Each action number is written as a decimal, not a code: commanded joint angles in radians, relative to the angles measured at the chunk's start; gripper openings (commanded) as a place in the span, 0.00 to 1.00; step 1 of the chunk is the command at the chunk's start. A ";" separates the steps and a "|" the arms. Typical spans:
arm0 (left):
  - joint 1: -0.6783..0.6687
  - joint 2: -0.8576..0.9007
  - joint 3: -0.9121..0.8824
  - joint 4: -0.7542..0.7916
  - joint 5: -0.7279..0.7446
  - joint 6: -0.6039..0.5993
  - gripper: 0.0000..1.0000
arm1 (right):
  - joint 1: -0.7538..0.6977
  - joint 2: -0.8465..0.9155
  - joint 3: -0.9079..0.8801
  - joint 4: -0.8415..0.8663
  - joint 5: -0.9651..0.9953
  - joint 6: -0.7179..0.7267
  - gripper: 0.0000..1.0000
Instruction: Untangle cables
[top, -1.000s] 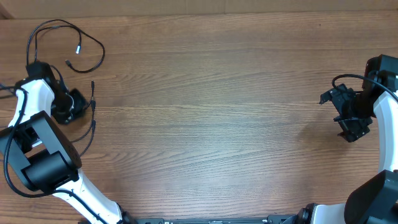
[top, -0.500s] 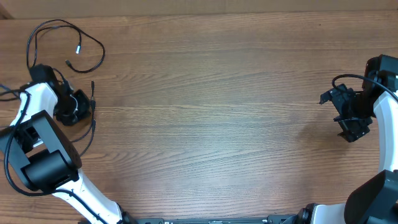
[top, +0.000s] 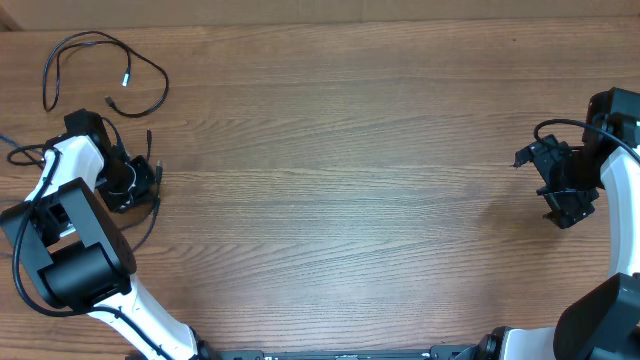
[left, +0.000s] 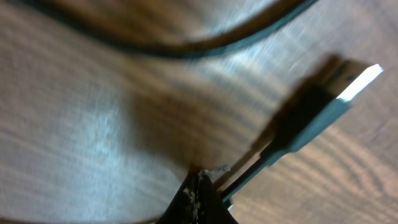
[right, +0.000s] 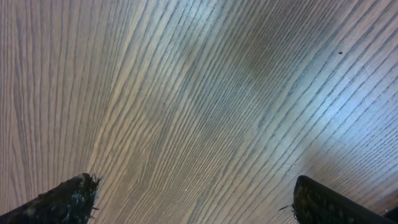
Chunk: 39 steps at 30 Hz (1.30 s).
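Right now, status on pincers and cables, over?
Left pincer shut on one cable, just behind its plug. Right pincer open, empty. Second cable looped apart, far corner. Nothing in the way.

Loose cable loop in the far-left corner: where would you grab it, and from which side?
Probably the right-hand arc of the loop, straight down from above, straddling the cord: it lies flat on the table, a single strand there, clear of the silver-tipped plug.
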 joint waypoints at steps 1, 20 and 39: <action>-0.005 0.022 -0.040 -0.028 -0.030 -0.028 0.04 | -0.001 -0.004 0.000 0.002 0.003 -0.006 1.00; -0.006 -0.074 0.209 -0.253 -0.004 -0.028 0.04 | -0.001 -0.004 0.000 0.002 0.003 -0.006 1.00; -0.007 -0.753 0.212 -0.443 0.253 0.034 0.04 | -0.001 -0.004 0.000 0.002 0.003 -0.006 1.00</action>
